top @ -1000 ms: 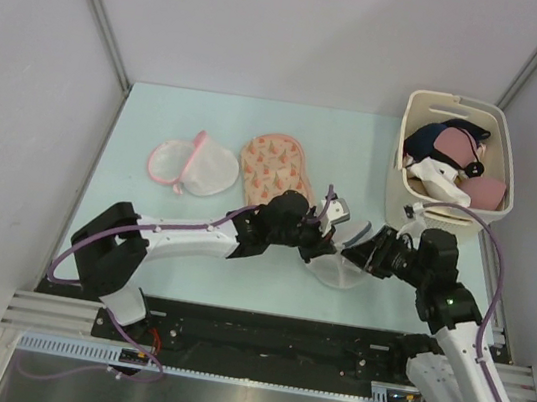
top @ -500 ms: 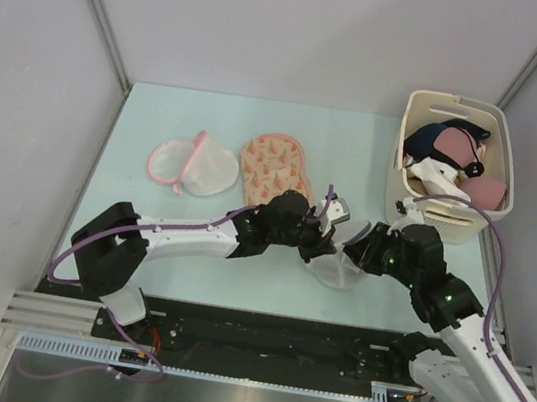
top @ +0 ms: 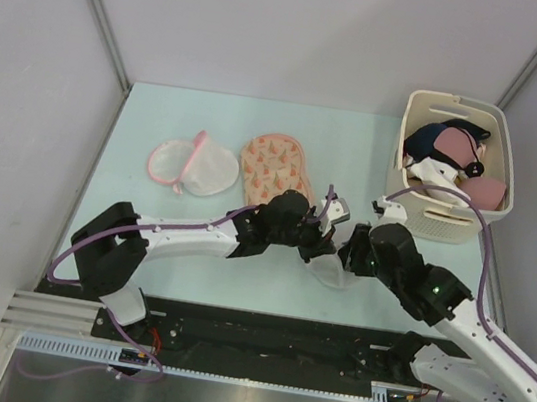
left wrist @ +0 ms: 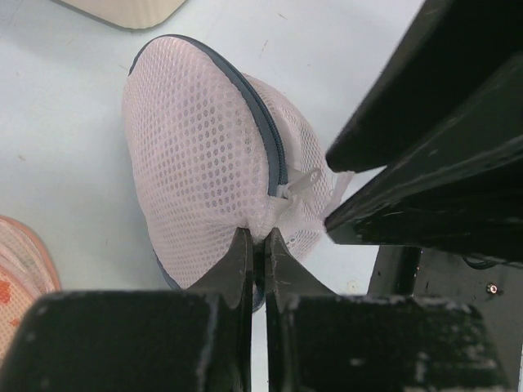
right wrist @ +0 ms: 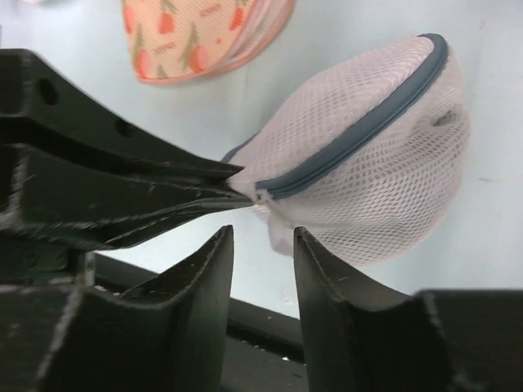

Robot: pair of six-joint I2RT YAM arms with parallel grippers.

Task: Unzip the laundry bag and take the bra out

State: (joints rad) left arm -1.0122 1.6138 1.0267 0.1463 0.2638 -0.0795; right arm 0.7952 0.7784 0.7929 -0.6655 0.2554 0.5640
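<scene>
Bright, even light falls from overhead; the pale counter [top: 160,114] looks matte, with only faint soft shadows under the arms [top: 183,232]. The overhead view is sharp edge to edge. In the wrist views, the laundry bag [left wrist: 204,155] at the tip of the left tool [left wrist: 255,238] is crisp, each mesh hole clear, while the black fingers [right wrist: 204,278] of the right tool [right wrist: 261,235], nearest the lens, read dark, featureless and slightly soft.

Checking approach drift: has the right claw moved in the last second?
Yes. The right claw turned in place at the laundry bag.
</scene>
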